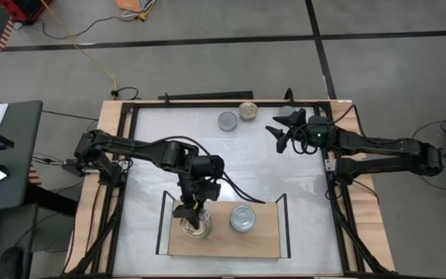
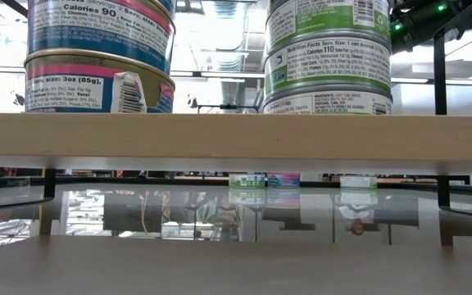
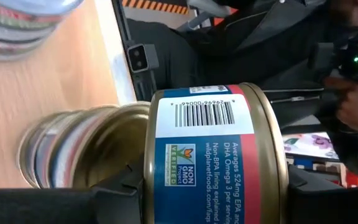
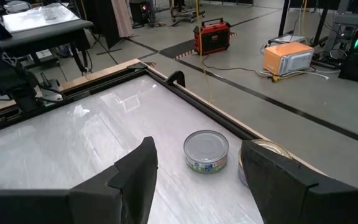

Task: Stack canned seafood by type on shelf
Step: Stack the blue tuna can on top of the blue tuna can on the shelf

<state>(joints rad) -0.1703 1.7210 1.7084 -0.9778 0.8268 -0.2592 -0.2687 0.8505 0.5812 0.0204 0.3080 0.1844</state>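
We held a gold-lidded can (image 3: 213, 155) clamped in the left gripper (image 1: 191, 208), above its stack (image 3: 73, 146); next, lowering squarely. The right gripper (image 4: 194, 171) stood apart, empty.

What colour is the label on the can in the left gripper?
Blue with a red band, left wrist view: can.

The left arm reaches from the left edge of the high view toward lower centre, elbow bent, wrist pointing down. The left gripper (image 1: 190, 211) has its fingers (image 3: 126, 186) closed on the sides of a tin. The right arm extends from the right edge toward upper centre. The right gripper (image 1: 281, 133) hangs with its fingers (image 4: 138, 168) apart, holding nothing.
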